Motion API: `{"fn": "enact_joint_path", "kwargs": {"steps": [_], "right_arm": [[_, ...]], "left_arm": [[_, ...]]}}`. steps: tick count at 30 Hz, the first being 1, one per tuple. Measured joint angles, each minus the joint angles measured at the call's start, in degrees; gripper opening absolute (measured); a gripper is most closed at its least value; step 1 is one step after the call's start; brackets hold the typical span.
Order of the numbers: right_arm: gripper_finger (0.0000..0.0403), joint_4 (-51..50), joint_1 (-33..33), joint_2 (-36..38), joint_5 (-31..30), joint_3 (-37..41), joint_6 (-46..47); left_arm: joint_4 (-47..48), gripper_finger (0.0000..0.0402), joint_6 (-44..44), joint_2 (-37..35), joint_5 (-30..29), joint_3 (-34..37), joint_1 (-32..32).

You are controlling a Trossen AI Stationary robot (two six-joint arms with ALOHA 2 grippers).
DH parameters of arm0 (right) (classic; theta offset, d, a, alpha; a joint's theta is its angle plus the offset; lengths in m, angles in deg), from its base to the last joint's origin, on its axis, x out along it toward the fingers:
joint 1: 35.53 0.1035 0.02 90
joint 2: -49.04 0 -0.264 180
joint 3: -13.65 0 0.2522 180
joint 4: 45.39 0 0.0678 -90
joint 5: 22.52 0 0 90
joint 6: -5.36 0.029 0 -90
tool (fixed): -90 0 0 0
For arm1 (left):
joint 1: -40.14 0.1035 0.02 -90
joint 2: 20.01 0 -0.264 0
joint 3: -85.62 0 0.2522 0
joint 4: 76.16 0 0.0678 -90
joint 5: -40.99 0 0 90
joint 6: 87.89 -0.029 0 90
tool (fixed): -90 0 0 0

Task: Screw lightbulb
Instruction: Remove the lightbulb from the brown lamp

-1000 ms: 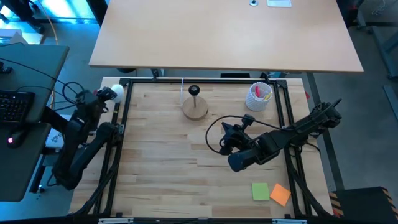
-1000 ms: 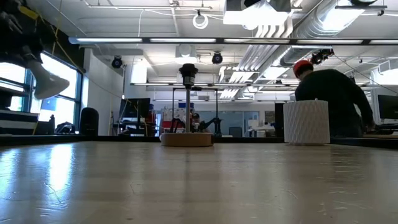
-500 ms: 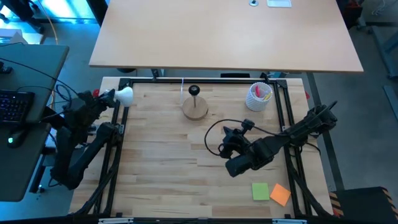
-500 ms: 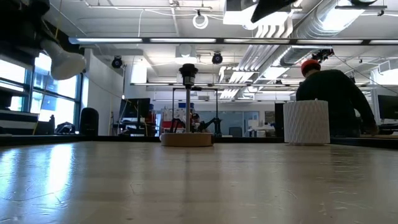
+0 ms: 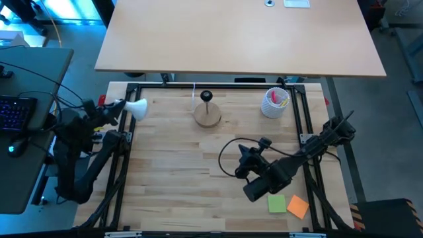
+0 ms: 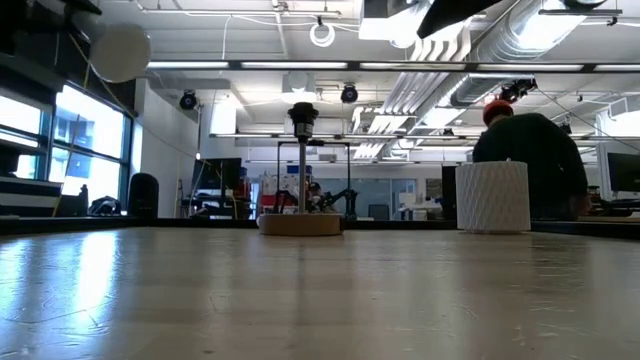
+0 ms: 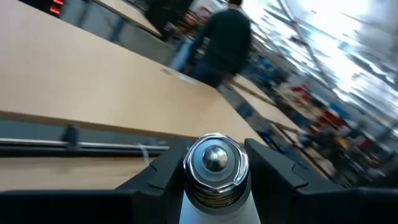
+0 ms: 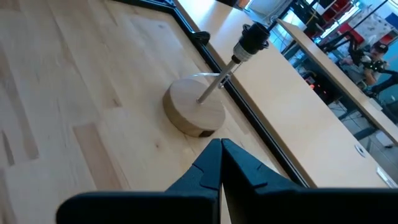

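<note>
High view: the wooden table (image 5: 172, 172) carries the round stand (image 5: 207, 116) with its empty black socket (image 5: 207, 96) and, near the far right corner, a white cup (image 5: 275, 102) holding coloured items; the right gripper (image 5: 239, 163) waits fully closed on nothing above the table's near middle. Compared with a second earlier, the left gripper (image 5: 121, 108), grasping the lightbulb (image 5: 137, 108) by its globe, has risen near the left rail. Left wrist view shows the threaded base (image 7: 214, 163) pointing back at the camera between the fingers (image 7: 163, 177), so the bulb seems on approach, well apart from the socket.
</note>
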Motion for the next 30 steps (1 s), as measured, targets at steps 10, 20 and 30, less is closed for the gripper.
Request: {"fn": "enact_joint_path", "kwargs": {"steps": [10, 20, 30], "right_arm": [[0.0000, -4.28, 0.83, 0.00, -0.03, 0.04, 2.61], [0.0000, -8.45, 0.82, 0.03, -0.07, 0.07, 8.85], [0.0000, -8.24, 1.08, 0.03, -0.03, 0.06, 8.94]], "left_arm": [[0.57, 0.0133, -2.26, 0.00, 20.79, -3.75, 12.99], [10.35, 0.0133, -9.36, 0.11, 27.23, -11.31, 18.19], [5.33, 0.0133, -14.46, 0.12, 14.69, -7.01, 17.34]]}}
